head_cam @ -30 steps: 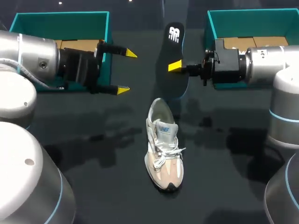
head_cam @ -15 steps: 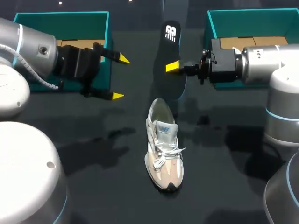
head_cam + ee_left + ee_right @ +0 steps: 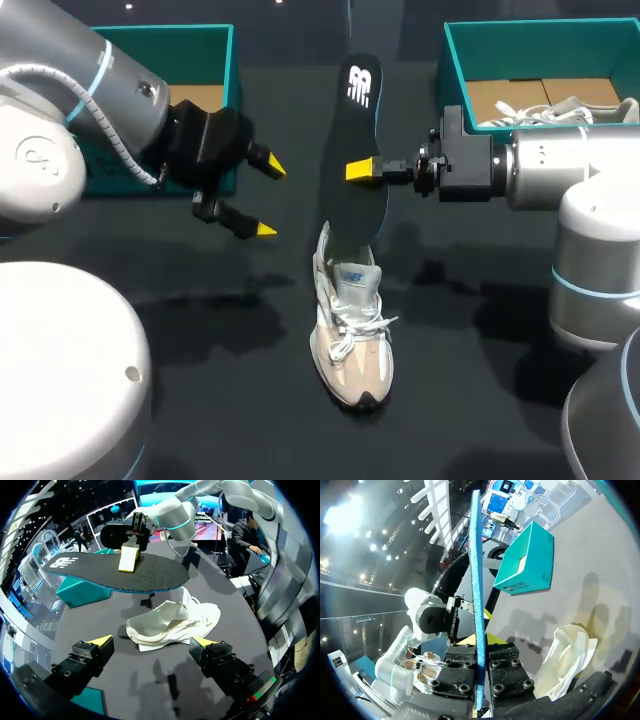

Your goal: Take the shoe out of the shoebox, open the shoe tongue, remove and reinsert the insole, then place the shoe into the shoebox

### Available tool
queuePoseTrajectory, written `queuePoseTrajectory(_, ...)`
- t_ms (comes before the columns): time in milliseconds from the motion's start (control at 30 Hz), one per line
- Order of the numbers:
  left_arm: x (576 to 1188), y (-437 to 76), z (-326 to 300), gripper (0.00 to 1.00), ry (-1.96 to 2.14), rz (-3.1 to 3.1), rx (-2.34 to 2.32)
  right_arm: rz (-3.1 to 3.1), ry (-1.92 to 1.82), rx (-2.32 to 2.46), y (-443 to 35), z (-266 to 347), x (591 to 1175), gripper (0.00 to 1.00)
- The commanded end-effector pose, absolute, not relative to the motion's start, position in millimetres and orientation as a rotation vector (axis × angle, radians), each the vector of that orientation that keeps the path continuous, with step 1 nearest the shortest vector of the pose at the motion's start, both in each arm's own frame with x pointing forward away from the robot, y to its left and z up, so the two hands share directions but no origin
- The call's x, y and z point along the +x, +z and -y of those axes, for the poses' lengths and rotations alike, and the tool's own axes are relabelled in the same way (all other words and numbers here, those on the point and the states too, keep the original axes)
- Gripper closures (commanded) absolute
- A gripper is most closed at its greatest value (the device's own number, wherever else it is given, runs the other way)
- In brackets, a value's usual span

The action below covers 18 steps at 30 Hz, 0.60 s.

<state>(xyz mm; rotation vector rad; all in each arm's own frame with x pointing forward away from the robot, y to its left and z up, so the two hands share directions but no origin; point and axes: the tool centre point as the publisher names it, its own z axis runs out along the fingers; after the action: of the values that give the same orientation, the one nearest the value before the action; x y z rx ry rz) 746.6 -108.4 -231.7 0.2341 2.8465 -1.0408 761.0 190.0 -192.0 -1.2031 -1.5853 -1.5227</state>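
1. Right gripper (image 3: 362,170): pinched tight on black insole (image 3: 352,130), upright just above heel of shoe (image 3: 350,330).
2. Left gripper (image 3: 267,195): fingers spread wide, empty, left of insole.
3. Shoe: mid-table, toe nearest; left shoebox (image 3: 140,45) and right shoebox (image 3: 540,45) at far corners.

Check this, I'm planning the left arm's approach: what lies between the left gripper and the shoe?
Only bare table, in the head and left wrist views. The left gripper is open; the insole, in the right gripper, is up above the shoe.
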Motion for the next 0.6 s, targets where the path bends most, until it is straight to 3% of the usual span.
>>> queuePoseTrajectory(33, 755.7, -238.9, 118.6, 0.00, -0.960, -2.910, 0.253, 1.593, -1.517, -1.218, -195.7, -197.8, 761.1, 1.00)
queuePoseTrajectory(333, 755.7, -238.9, 118.6, 0.00, -0.960, -2.910, 0.253, 1.593, -1.517, -1.218, -195.7, -197.8, 761.1, 1.00)
queuePoseTrajectory(600, 751.6, -282.9, 141.6, 0.00, -0.889, -2.967, 0.263, 1.545, -1.611, -1.025, -216.8, -206.4, 792.0, 1.00)
